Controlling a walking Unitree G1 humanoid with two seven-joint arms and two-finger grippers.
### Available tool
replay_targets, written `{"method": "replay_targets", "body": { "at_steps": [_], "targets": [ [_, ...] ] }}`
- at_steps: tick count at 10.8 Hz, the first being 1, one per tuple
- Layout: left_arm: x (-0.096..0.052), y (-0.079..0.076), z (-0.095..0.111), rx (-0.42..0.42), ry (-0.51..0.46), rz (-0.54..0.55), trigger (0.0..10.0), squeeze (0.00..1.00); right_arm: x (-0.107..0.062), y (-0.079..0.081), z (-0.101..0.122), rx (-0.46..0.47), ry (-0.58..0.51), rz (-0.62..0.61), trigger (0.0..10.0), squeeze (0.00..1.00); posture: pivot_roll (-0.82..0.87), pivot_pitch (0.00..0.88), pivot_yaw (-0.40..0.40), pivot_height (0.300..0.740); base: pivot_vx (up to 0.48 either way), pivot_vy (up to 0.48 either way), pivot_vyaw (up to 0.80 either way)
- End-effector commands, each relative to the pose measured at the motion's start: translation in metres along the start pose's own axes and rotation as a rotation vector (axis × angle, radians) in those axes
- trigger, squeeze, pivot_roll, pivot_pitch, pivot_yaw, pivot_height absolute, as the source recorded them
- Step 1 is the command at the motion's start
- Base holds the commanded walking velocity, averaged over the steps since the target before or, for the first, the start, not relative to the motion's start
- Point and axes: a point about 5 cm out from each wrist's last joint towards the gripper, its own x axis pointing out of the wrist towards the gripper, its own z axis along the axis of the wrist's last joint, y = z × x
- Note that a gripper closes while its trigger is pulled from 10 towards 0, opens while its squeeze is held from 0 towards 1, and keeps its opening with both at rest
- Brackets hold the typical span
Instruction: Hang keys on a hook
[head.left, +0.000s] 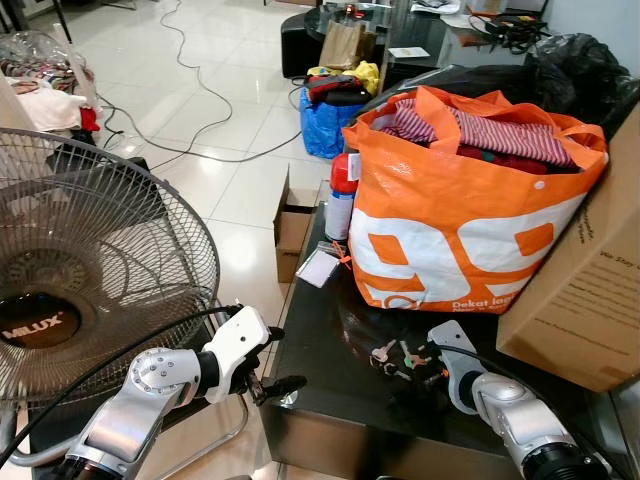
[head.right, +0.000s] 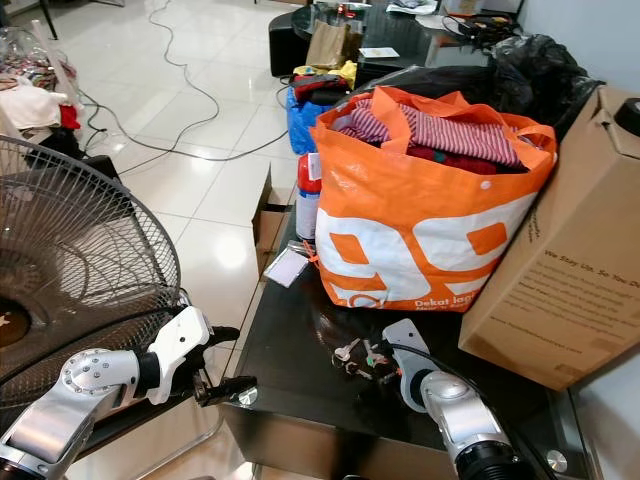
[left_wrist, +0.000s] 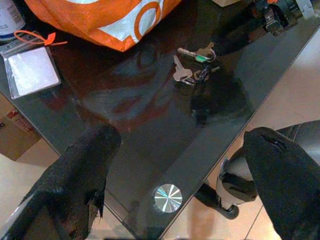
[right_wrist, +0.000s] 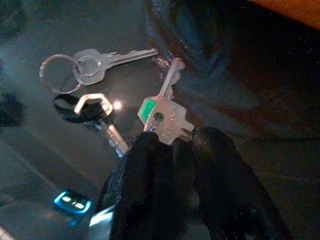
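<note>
Keys (right_wrist: 165, 117): a small bunch lying flat on the dark glass table (left_wrist: 150, 150), right at the right gripper's fingertips; one silver key with a green tag sits between the tips, two more and a ring (right_wrist: 57, 74) lie just beyond.
Hard to make out: the table is dark and reflective, so the black key fob (right_wrist: 80, 112) blurs into it; whether the keys are lifted off the glass cannot be told.
Right gripper (right_wrist: 172, 142): low over the table, fingers narrowed but still a little apart at the head of the green-tagged key, not yet pinching it.
Right arm (head.left: 510, 410): silver, bent, reaching forward from the near table edge; its lower part is cut off.
Left gripper (head.left: 272, 360): held off the table's near corner, fingers spread wide, holding nothing.
Bag (head.left: 460, 220): orange, full of clothes, on the table just beyond the keys.
Box (head.left: 590, 290): cardboard, beside the right gripper on its outer side, partly cut off.
Fan (head.left: 90, 260): outside the left arm, cage cut off.
</note>
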Motion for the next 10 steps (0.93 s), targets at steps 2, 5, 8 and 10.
{"method": "replay_targets", "body": {
  "at_steps": [2, 5, 8, 10],
  "targets": [
    [0.002, 0.002, 0.002, 0.015, 0.002, -0.006, 10.0, 0.0, 0.002, 0.002, 0.002, -0.001, 0.009, -0.007, 10.0, 0.0, -0.02, 0.0, -0.032, 0.74, 0.0, 0.0, 0.0],
    [0.003, 0.002, 0.004, 0.017, -0.001, -0.007, 10.0, 0.0, 0.004, 0.007, 0.002, -0.008, 0.015, 0.0, 10.0, 0.0, -0.02, 0.0, -0.037, 0.74, 0.0, 0.0, 0.0],
    [0.003, 0.001, 0.008, 0.018, -0.007, -0.009, 10.0, 0.0, -0.007, -0.002, 0.006, 0.004, -0.016, 0.009, 10.0, 0.0, -0.02, 0.0, -0.039, 0.74, 0.0, 0.0, 0.0],
    [0.002, 0.001, 0.009, 0.021, -0.008, -0.014, 10.0, 0.0, -0.003, 0.013, 0.007, 0.009, -0.022, 0.041, 10.0, 0.0, -0.03, 0.0, -0.036, 0.74, 0.0, 0.0, 0.0]
  ]
}}
